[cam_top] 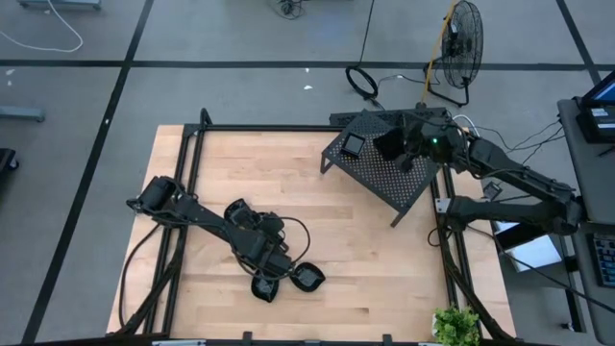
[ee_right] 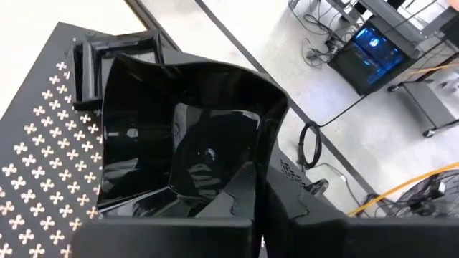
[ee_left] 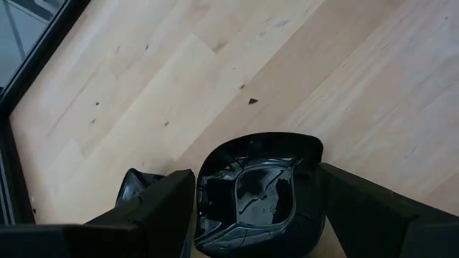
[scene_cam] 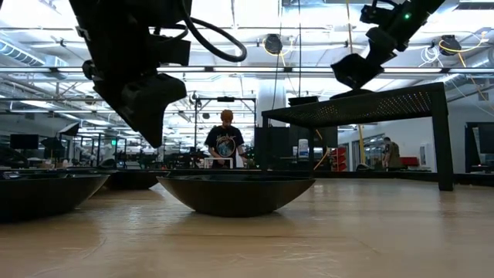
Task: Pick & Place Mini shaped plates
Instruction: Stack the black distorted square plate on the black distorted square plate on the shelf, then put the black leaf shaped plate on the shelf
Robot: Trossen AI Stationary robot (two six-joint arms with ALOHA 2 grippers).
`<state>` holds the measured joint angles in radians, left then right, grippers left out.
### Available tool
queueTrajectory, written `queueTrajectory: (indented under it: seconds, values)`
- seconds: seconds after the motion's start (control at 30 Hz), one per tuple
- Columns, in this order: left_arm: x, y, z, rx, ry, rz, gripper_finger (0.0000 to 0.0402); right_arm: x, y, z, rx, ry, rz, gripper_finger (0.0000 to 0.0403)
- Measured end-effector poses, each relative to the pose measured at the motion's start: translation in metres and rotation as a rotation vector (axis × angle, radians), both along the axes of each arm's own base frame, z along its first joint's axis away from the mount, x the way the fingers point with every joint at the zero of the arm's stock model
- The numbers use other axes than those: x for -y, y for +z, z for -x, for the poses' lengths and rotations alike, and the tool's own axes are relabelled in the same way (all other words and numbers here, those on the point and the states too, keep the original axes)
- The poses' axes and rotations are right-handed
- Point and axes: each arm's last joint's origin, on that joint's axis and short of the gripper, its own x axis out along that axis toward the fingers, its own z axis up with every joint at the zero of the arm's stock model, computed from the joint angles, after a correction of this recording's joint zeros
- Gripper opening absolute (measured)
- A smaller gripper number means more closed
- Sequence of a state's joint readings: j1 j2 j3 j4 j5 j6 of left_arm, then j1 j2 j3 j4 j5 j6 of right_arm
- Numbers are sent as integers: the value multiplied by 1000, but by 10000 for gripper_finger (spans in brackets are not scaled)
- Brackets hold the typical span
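Note:
Two glossy black mini plates rest on their undersides on the wooden table near its near edge: a wavy-edged one (cam_top: pixel 264 286) (ee_left: pixel 258 193) and another (cam_top: pixel 307 279) (scene_cam: pixel 235 193) beside it. My left gripper (cam_top: pixel 268 272) (ee_left: pixel 257 172) hovers open above another plate farther back, one finger on either side of it and touching nothing. My right gripper (cam_top: pixel 402 149) (ee_right: pixel 251 208) is over the black perforated rack (cam_top: pixel 384 178), shut on a larger wavy-rimmed plate (cam_top: pixel 387 144) (ee_right: pixel 179 136). A small square plate (cam_top: pixel 354 145) (ee_right: pixel 115 54) lies flat on the rack top. My right gripper pinches the wavy-rimmed plate by its rim (ee_right: pixel 240 183), one finger (ee_right: pixel 247 197) lying over the inner side; the other finger is hidden behind the plate. The plate sits tilted just over the rack top (scene_cam: pixel 355 104); whether its lower edge touches the rack, I cannot tell.
The rack stands on legs at the table's far right corner. Black frame rails (cam_top: pixel 187 192) run along the table's left and right sides. A green plant (cam_top: pixel 456 327) sits at the near right corner. A person (scene_cam: pixel 225 143) stands far behind the table.

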<state>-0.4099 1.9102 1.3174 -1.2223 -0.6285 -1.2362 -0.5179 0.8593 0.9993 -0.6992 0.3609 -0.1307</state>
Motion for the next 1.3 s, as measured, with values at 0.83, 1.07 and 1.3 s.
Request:
queueTrajectory:
  seconds: [0.83, 1.07, 1.3]
  values:
    - [25, 46, 38, 144, -73, -83, 292, -18, -15, -6, 215, 300, -137, 177]
    - [7, 26, 78, 122, 75, -52, 292, -26, -32, -3, 247, 348, -133, 164]
    - [-27, -15, 130, 272, 348, 142, 291, -32, -38, -5, 276, 378, -144, 162]
